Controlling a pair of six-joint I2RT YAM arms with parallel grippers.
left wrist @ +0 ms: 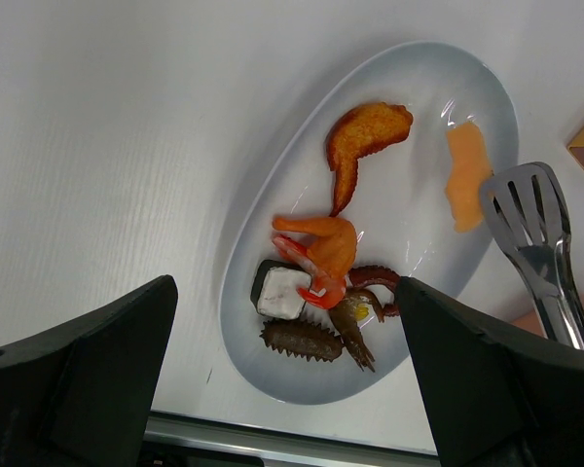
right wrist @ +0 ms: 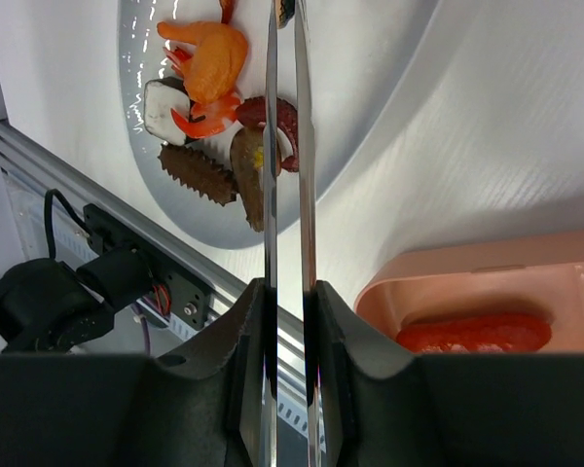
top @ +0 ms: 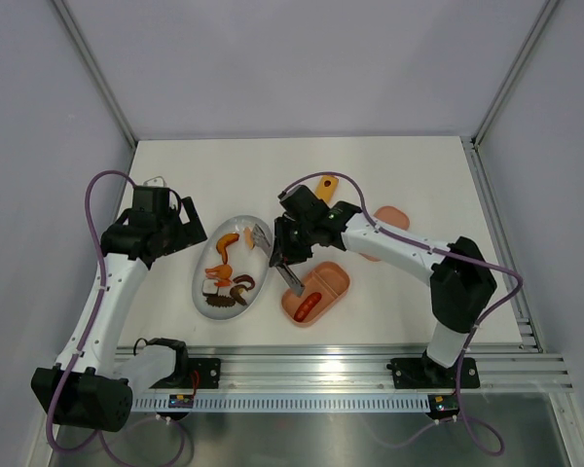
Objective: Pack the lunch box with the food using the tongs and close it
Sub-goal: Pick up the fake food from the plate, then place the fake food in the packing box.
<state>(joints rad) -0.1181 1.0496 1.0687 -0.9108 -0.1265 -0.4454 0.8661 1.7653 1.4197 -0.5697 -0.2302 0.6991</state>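
Right gripper [right wrist: 283, 326] clamps the tongs [left wrist: 540, 258], arms squeezed to a narrow slit, tips over the white plate [left wrist: 409, 117] edge, contact unclear; lunch box [top: 333, 276] sits just beside the plate, one red sausage [top: 307, 305] inside.

here we go, and this is plainly a robot lab cell, not a kitchen: white surface [top: 273, 165] boxed in by plain grey panels [top: 302, 58] on aluminium posts [top: 95, 73], a slotted metal rail [top: 311, 370] along the near edge, the left arm [top: 107, 302] and right arm [top: 394, 245] bolted to it, purple cables [top: 89, 204] looping loose, and the meal is plastic toy food [left wrist: 321, 243].
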